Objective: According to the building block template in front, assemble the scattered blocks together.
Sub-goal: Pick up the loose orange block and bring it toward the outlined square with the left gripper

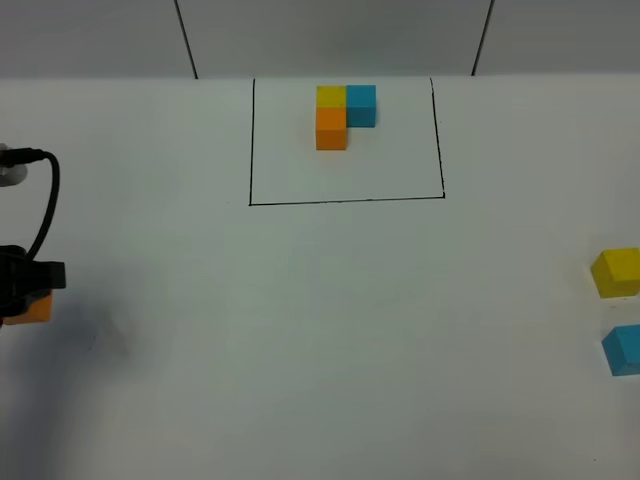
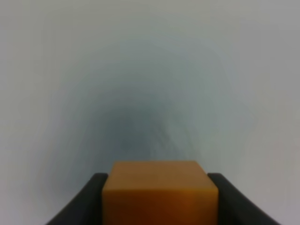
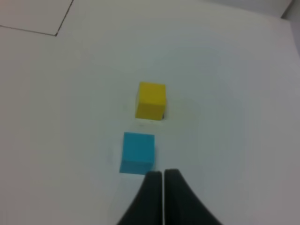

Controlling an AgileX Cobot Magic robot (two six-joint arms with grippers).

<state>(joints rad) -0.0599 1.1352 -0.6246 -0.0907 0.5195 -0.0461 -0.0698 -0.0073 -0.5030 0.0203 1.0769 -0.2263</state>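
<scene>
The right end effector (image 3: 163,185), pressed together and empty, hangs near the blue cube (image 3: 137,152); the yellow cube (image 3: 151,101) lies just beyond. The left end effector (image 2: 159,201) pinches the orange cube (image 2: 159,180) at the left edge of the worktop (image 1: 320,330). The cubes look light and stiff, so I would hold them by two opposite flat faces. Farthest stands the building block template (image 1: 345,115).

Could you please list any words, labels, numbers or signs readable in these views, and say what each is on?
None: no word, number, label or brand shows in any view.
The template cubes, the loose yellow cube, blue cube and orange cube have plain faces.
The only mark on the table is a thin black drawn rectangle, not writing.
</scene>
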